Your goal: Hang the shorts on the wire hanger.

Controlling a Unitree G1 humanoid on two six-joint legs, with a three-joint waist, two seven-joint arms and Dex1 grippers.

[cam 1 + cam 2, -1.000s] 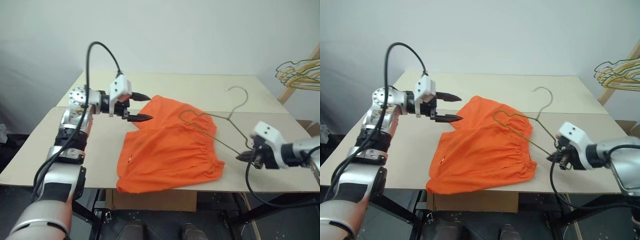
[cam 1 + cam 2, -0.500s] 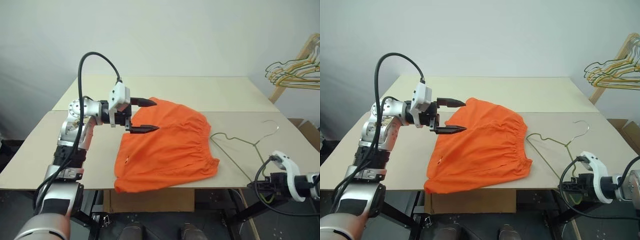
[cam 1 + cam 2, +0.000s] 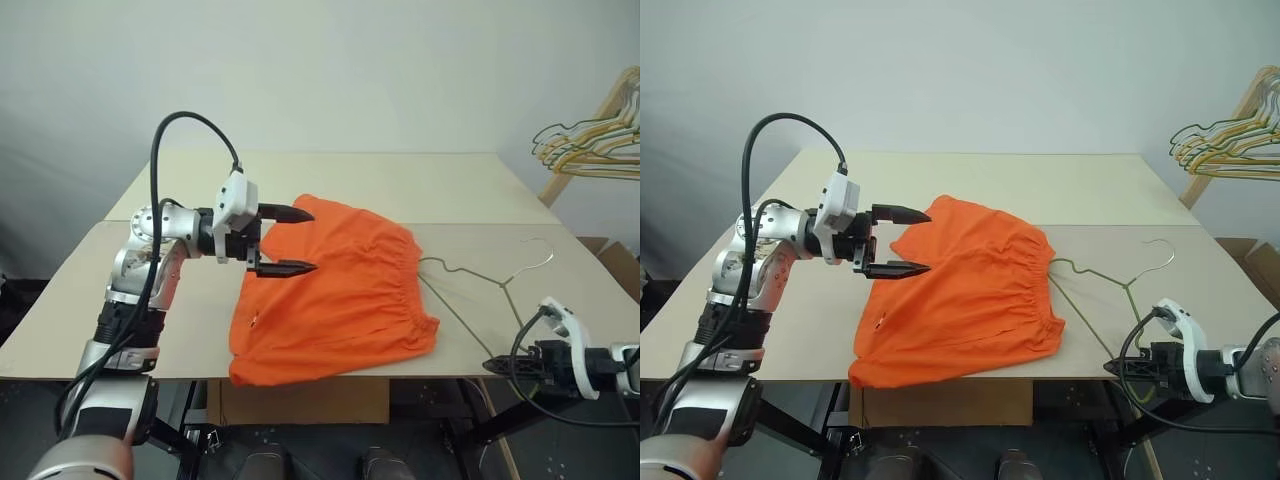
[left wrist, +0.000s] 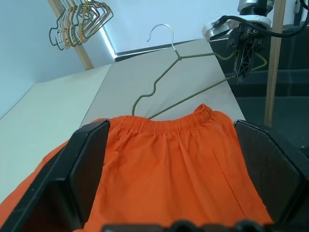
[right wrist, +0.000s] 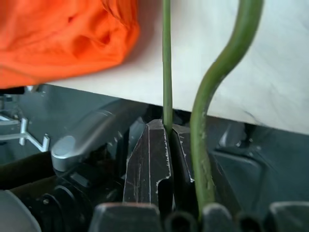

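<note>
Orange shorts (image 3: 335,293) lie spread on a pale surface (image 3: 440,185), waistband toward my right, the near hem reaching the front edge. A thin wire hanger (image 3: 487,283) lies flat just beside the waistband, its hook pointing away from me.

My right pincer (image 3: 1111,368) sits at the front edge of the surface, off the right corner, and is clamped on one wire of the hanger; the right wrist view shows the wire pinched between the closed fingers (image 5: 149,164), with a second, curved wire passing alongside.

My left pincer (image 3: 291,240) hovers over the far left part of the shorts with its fingers wide apart, holding nothing.

As I judge it, the step in hand is to feed the hanger into the shorts. To do it well I would grip the waistband with the left pincer and lift one layer so an opening shows, then slide the hanger's free shoulder in while keeping the right grip firm. The thin wire could twist in the grip, so I would go slowly.
</note>
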